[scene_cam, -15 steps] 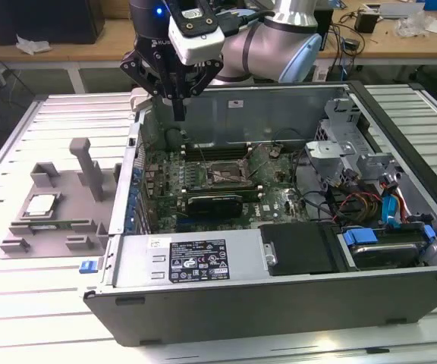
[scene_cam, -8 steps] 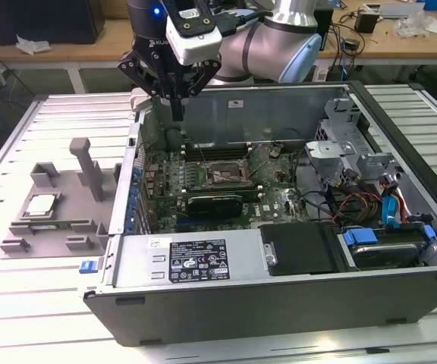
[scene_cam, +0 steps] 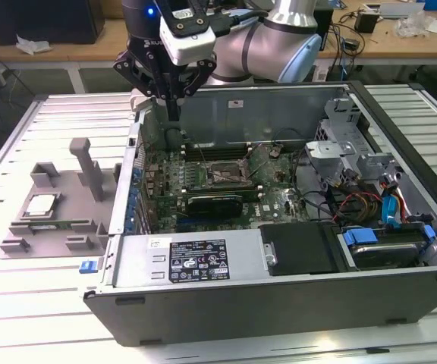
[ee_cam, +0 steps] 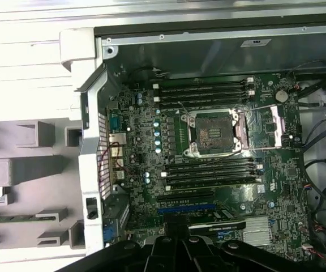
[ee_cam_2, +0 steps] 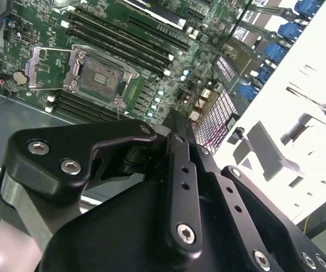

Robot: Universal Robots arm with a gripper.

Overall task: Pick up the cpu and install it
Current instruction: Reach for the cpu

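Note:
The cpu, a small silver square, lies flat on the grey plastic tray on the exterior view's left, outside the computer case. My gripper hangs above the case's far left corner, well away from the cpu, its fingers shut together with nothing between them. In the second wrist view the black fingers meet at a narrow tip over the motherboard's edge. The socket stands open and bare, with its metal frame lifted, in both wrist views.
The open case wall stands between the tray and the motherboard. A black graphics card sits below the socket, and memory slots flank it. A power supply, a drive cage and cables occupy the front and right. Grey tray posts stand upright.

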